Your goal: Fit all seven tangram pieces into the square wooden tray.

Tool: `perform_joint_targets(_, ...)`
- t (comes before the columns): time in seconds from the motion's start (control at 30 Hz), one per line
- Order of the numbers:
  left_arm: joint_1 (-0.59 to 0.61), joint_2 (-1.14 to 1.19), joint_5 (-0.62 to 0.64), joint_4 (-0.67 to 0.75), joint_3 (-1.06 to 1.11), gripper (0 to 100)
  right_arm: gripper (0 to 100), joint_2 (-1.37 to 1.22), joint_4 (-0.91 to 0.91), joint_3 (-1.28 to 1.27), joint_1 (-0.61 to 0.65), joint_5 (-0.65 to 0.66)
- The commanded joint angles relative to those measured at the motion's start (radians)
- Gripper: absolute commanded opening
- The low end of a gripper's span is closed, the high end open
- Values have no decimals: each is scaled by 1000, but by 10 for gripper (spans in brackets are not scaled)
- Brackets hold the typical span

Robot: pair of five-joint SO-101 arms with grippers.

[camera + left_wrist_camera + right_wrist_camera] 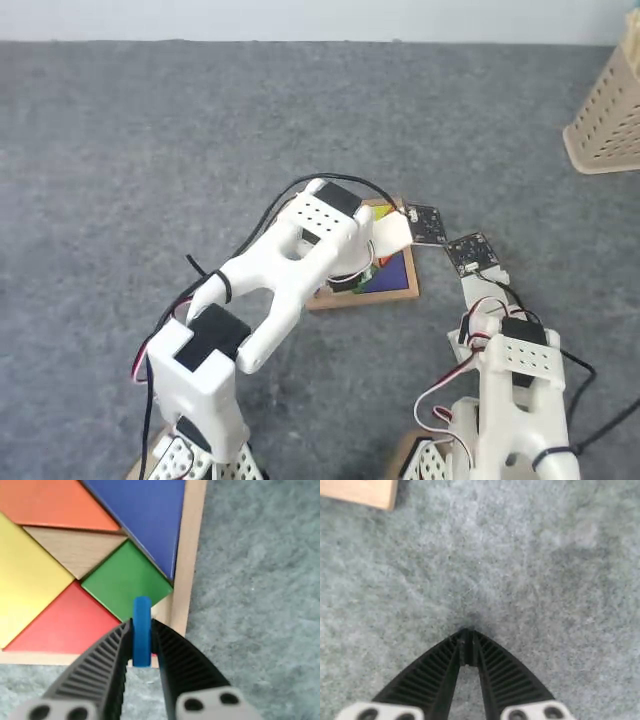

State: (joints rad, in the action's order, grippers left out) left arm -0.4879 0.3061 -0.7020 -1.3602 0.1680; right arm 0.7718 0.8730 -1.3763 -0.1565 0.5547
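The square wooden tray (pixel 183 575) holds orange (pixel 55 502), large blue (pixel 145 515), yellow (pixel 25 580), natural wood (pixel 75 550), green (pixel 125 580) and red (pixel 70 625) pieces. My left gripper (pixel 142 630) is shut on a small blue piece (pixel 142 630) held on edge, just above the bare gap in the tray's corner beside the green square. In the high view the left arm (pixel 300 260) covers most of the tray (pixel 400 292). My right gripper (pixel 468 639) hangs shut and empty over the grey carpet, next to the tray's corner (pixel 365 492).
Grey carpet (pixel 150 150) covers the table all around the tray. A beige perforated basket (pixel 610 110) stands at the far right edge. The right arm (pixel 510 380) sits close to the tray's right side.
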Motion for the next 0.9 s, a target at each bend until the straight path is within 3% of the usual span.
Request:
perform_joint_targets(0.0, -8, -12, -12, 6, -5, 13, 7, 25, -15, 2, -8, 18)
perform_joint_targets(0.23, -8, -12, -81, 14, 4, 13, 7, 25, -15, 2, -8, 17)
perform_joint_targets(0.57, 28, -12, -80, 26, 5, 13, 7, 25, -16, 3, -21, 11)
perform_joint_targets(0.77, 35, -12, -80, 28, 5, 13, 7, 25, -51, 11, -157, -44)
perform_joint_targets(0.87, 31, -12, -80, 28, 7, 13, 7, 25, -56, 11, -166, -38)
